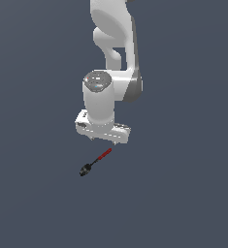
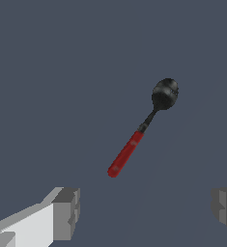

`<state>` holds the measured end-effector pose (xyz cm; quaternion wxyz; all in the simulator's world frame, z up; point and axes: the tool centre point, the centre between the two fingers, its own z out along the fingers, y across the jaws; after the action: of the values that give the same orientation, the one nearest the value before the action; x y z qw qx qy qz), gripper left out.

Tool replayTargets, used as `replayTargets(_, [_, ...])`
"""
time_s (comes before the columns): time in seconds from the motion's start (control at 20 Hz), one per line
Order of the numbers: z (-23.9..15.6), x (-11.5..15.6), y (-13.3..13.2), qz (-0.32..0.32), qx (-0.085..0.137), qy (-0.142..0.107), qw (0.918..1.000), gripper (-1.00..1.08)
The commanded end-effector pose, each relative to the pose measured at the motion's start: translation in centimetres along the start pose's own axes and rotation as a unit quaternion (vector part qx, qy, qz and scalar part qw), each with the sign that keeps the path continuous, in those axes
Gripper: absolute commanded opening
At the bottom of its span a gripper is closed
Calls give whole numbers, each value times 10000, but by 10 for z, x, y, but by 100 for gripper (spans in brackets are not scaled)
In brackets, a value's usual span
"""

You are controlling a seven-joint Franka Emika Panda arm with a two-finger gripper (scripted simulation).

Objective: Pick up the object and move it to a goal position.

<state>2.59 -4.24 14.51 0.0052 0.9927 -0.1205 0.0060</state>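
While the claw [image 1: 103, 139] hangs above the dark surface [image 1: 33, 203] with its jaws spread wide and nothing between them, the object [image 1: 95, 162] lies just below the middle of the exterior view, a little lower and to the left of the claw. It rests at a slant: its black rounded head points toward the lower left of that frame, and its red handle end reaches up to the right, close under the claw body. In the wrist view the object [image 2: 140, 129] sits in the centre right of the frame, clear of both fingertips [image 2: 66, 212], which show only at the lower corners.

To do the reach well, I judge the claw should first shift over the object so that the stem falls midway between the jaws, then turn so the jaws close across the thin stem rather than along it. The tool is far narrower than the opening, so a low descent, nearly to the surface, seems needed before closing. Gripping near the join of red handle and black stem should keep it balanced
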Motion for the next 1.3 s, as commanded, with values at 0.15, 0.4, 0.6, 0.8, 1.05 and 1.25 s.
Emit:
replayTargets(0.15, [30, 16, 11, 925, 30, -37, 9957, 100])
replayTargets(0.4, [55, 27, 21, 1664, 37, -59, 9860, 100])
replayTargets(0.6, [70, 33, 28, 2087, 34, -68, 9780, 100])
replayTargets(0.8, [80, 37, 32, 2365, 30, -73, 9716, 100])
replayTargets(1.05, [85, 39, 34, 2515, 27, -75, 9678, 100])
replayTargets(1.25, [86, 38, 34, 2493, 25, -78, 9684, 100])
